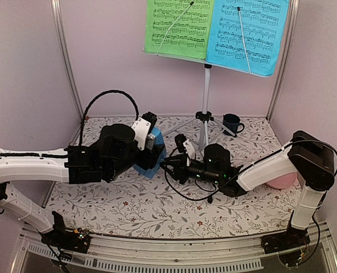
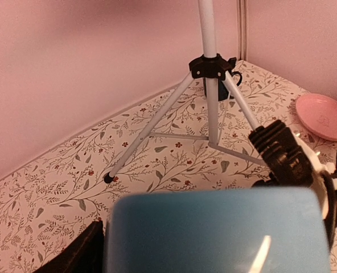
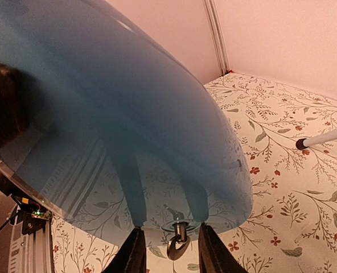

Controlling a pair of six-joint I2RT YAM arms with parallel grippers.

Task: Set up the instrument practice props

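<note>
The blue metronome (image 1: 155,156) is clamped in the left gripper (image 1: 147,142) above mid-table (image 1: 128,210), right by the music stand (image 2: 211,68). Its metal key (image 3: 179,236) is narrowly flanked by the right gripper (image 3: 168,250), gaps showing on both sides. Behind the stand a dark mug (image 1: 232,123) is seen, inside hidden. A pink plate (image 2: 322,115) is half covered by the right arm (image 1: 265,168).

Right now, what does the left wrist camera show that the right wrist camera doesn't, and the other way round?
Left wrist only: the music stand from pole to hub with all three legs, the dark mug behind it, the pink plate, and the right gripper beside the blue metronome. Right wrist only: a small metal key at the metronome's edge, between that gripper's fingers but untouched. Both: the metronome close up, a stand foot and the flowered table cover.
</note>
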